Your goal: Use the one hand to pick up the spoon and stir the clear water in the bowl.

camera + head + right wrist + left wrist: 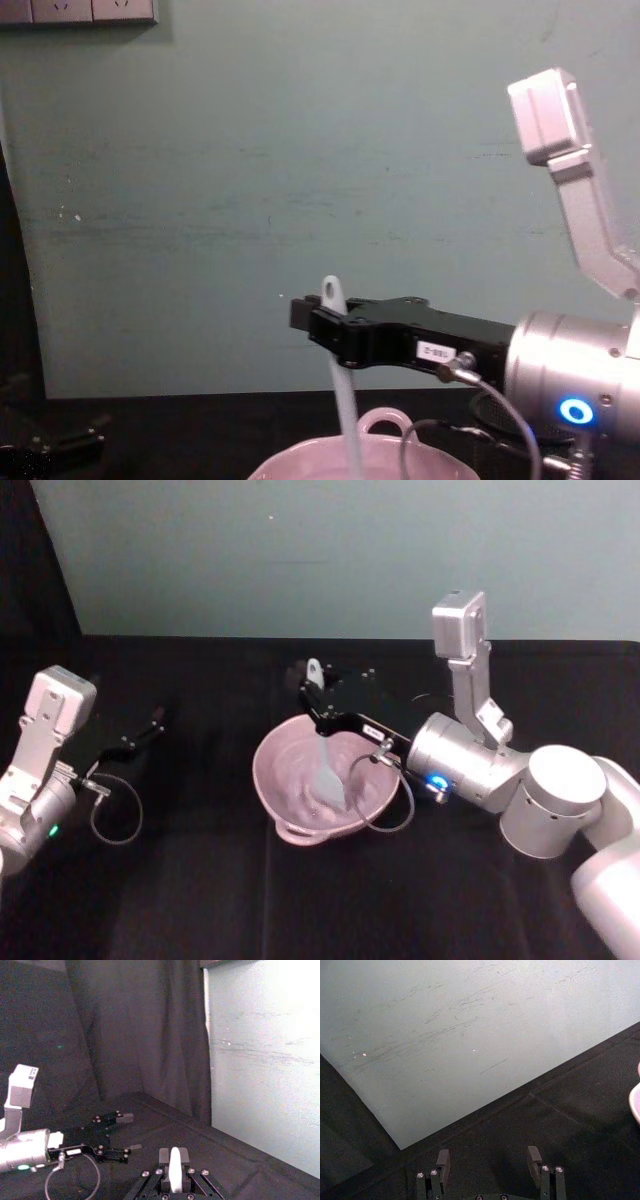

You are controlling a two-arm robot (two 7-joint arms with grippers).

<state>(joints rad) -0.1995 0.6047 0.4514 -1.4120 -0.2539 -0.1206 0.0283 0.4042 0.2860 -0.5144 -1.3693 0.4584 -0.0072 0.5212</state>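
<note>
The right tool (pixel 311 694) is clamped on the spoon (pixel 326 752), pinching it way up the handle, just under the hole at the end, above the far rim of the bowl (pixel 264 772). The spoon hangs down from there, leaning a little, with its flat head down inside the bowl near the middle. The water (pixel 298 788) is basically invisible to me, so I can't tell how deep the head sits in it, if at all.

Handling-wise, my guess is that the spoon is thin plastic and weighs next to nothing. It probably flexes a bit and is smooth enough to twist between the pads. Holding it that high makes a long lever, so any drag against the bowl's wall could swing it in the grip. A hold lower on the handle would be stiffer, but this one leaves the tool clear of the water, so fair trade. Small slow circles around the bowl's centre look like the safe bet.

The bowl itself is glossy and looks fairly light, sitting on the black desk (pixel 200 900). Nudge its wall with the spoon and I reckon it slides or slops.

The left tool (pixel 489 1159) is parked well to the left of the bowl, fingers apart, holding nothing.
</note>
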